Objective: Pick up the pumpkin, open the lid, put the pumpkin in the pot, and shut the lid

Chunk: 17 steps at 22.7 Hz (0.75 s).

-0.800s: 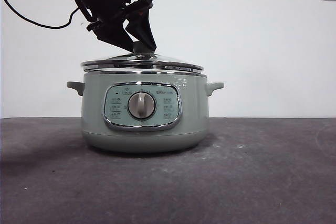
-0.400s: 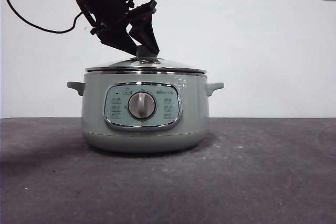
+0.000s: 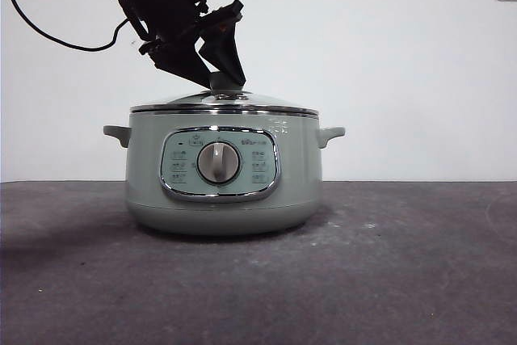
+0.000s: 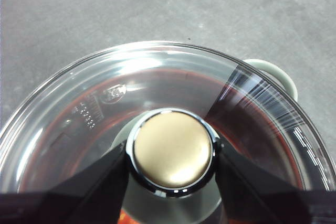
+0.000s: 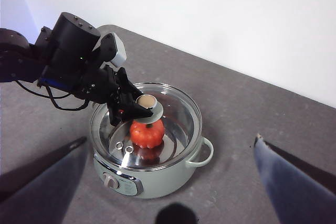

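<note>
Front view: lid [image 3: 224, 106] level on pot [image 3: 223, 191], left claw [image 3: 220, 80] pinching knob [image 3: 225, 80]; right claw spread.

Lab test bench, bare white wall [image 3: 404, 62], grey table [image 3: 404, 280]

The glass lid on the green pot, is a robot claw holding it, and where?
Yes. The left claw grips the round clear glass lid by its knob, one jaw on each side. The right claw holds nothing.

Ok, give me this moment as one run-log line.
left gripper: shut on lid knob | lid: seated on pot | pumpkin: inside pot | right gripper: open, waiting above
</note>
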Each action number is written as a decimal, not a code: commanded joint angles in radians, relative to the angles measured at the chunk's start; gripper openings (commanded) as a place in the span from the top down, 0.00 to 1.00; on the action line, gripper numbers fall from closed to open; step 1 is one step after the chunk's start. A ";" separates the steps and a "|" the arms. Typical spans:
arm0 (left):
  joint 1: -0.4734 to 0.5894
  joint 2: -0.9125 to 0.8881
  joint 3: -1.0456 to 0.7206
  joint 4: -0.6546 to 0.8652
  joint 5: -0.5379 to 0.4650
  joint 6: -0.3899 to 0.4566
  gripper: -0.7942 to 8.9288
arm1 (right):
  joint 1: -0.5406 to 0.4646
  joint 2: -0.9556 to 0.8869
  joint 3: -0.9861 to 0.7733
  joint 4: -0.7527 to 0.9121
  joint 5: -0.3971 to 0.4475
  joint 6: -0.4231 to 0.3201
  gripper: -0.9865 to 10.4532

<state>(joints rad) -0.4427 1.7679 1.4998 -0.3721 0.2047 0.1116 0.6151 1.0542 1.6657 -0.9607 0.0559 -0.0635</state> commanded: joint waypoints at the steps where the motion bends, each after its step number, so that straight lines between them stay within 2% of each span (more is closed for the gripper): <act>1: -0.010 0.000 0.012 -0.003 0.005 0.004 0.89 | 0.001 0.000 -0.002 0.003 0.003 0.002 0.39; 2: -0.010 0.000 0.012 -0.010 0.005 0.002 0.82 | 0.001 0.000 -0.002 0.001 0.003 0.002 0.39; 5: -0.010 0.000 0.012 -0.023 0.005 0.001 0.44 | 0.001 0.001 -0.002 -0.013 0.002 0.002 0.39; 6: -0.010 0.000 0.012 -0.023 0.005 0.001 0.36 | 0.001 0.001 -0.002 -0.018 0.002 0.002 0.39; 7: -0.010 0.000 0.012 -0.024 0.005 0.001 0.33 | 0.001 0.002 -0.002 -0.026 -0.002 0.002 0.39; 17: -0.010 -0.080 0.013 -0.096 0.006 0.001 0.33 | 0.002 0.012 -0.002 -0.143 -0.005 0.003 0.39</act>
<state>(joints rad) -0.4492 1.7092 1.5070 -0.4660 0.2047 0.1078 0.6151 1.0641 1.6657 -1.1011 0.0525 -0.0635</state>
